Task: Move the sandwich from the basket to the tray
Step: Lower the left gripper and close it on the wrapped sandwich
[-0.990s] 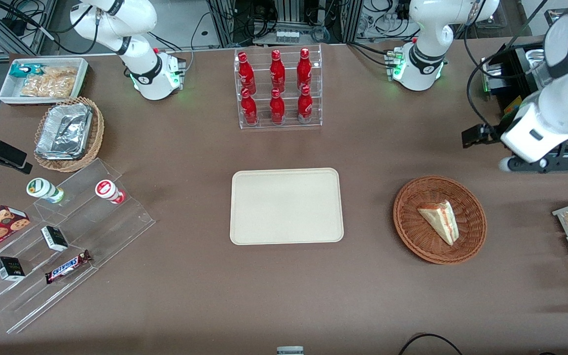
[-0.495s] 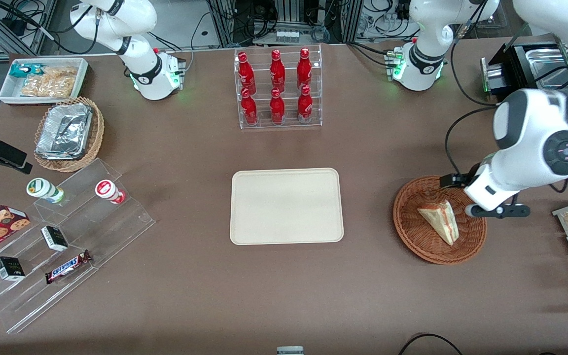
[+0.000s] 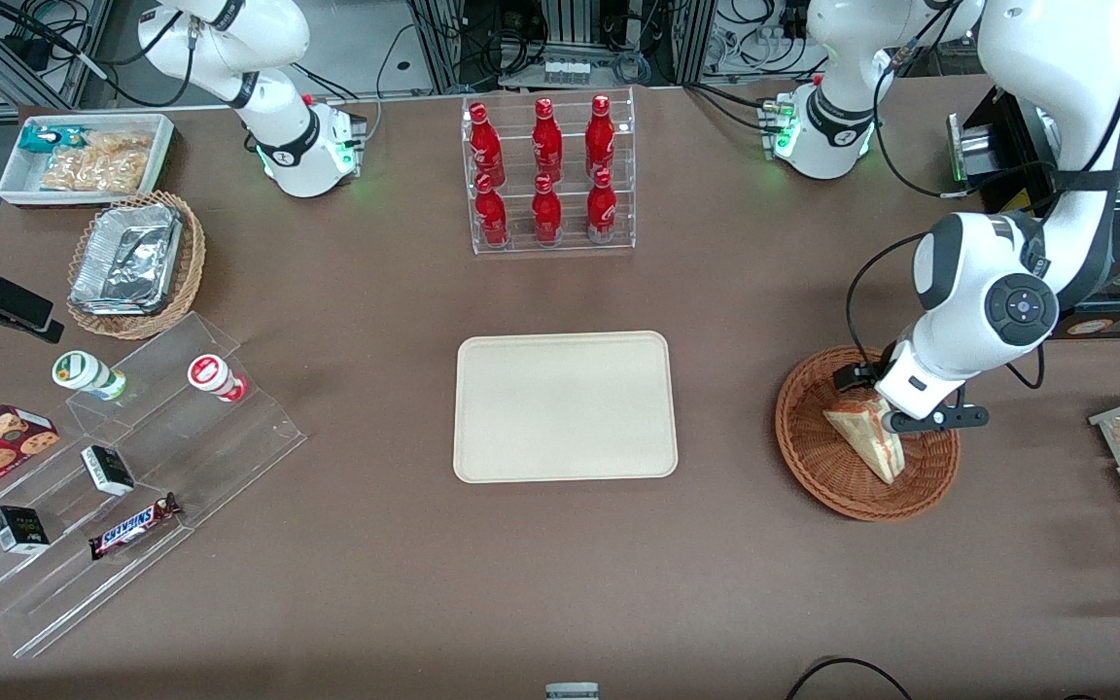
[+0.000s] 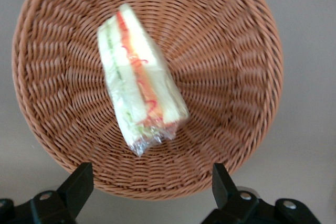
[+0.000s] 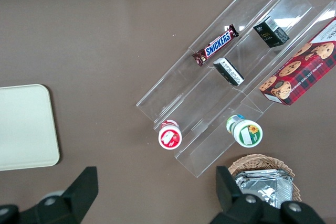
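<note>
The left arm's gripper (image 4: 149, 182) hovers above the basket (image 3: 813, 457), fingers (image 4: 79, 179) spread wide and holding nothing, over the wrapped sandwich (image 4: 139, 95), which lies in the basket with its long axis running away from the finger line, so the fingers straddle its narrow width.

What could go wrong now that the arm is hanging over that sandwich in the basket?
The gripper is open above the basket, with nothing held yet. The sandwich is clear-wrapped, so the fingers might slip on the film or squash the soft bread. The basket looks light and could shift if nudged. The tray lies well off, so a loose hold may drop it.
</note>
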{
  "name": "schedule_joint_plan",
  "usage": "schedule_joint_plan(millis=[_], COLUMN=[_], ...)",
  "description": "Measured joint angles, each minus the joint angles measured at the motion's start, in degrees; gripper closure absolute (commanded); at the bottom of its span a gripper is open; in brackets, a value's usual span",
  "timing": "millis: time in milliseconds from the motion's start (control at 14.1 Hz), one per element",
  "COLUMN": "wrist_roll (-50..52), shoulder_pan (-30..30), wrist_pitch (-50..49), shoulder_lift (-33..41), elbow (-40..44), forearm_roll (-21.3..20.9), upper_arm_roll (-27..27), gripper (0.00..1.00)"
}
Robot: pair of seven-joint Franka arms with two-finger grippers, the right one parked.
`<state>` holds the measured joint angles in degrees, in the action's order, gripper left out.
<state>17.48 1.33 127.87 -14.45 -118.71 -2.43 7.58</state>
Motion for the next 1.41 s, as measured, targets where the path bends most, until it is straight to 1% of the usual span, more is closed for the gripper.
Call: schedule_joint_plan(millis=[283, 354, 566, 848, 919, 1061, 1131, 1202, 1273, 1414], wrist_roll=[15.74, 18.39, 22.42, 24.84, 25.67, 28.1, 29.27, 30.29, 30.86, 31.02], shoulder_pan=[0.33, 0.46, 0.88, 1.15, 1.23, 1.25, 1.25, 1.25, 1.25, 1.25], wrist_pitch=[5.32, 6.46, 7.89, 10.37, 11.29, 12.73, 13.0, 13.03, 13.03, 13.02], shoulder_lift=[-2.02, -2.7, -4.2, -6.34, -7.07, -8.38, -8.75, -8.95, -8.99, -8.95], elbow=[-0.05, -0.05, 0.13, 0.69, 0.7, 0.76, 0.79, 0.81, 0.83, 1.03], forearm_roll=[0.0, 0.0, 0.0, 0.0, 0.01, 0.01, 0.0, 0.0, 0.0, 0.0], upper_arm_roll=[-0.02, -0.02, -0.02, -0.73, -0.82, -0.82, -0.82, -0.82, -0.82, -0.78], gripper=[0.0, 0.0, 0.0, 0.0, 0.08, 0.44, 0.65, 0.79, 0.86, 0.91])
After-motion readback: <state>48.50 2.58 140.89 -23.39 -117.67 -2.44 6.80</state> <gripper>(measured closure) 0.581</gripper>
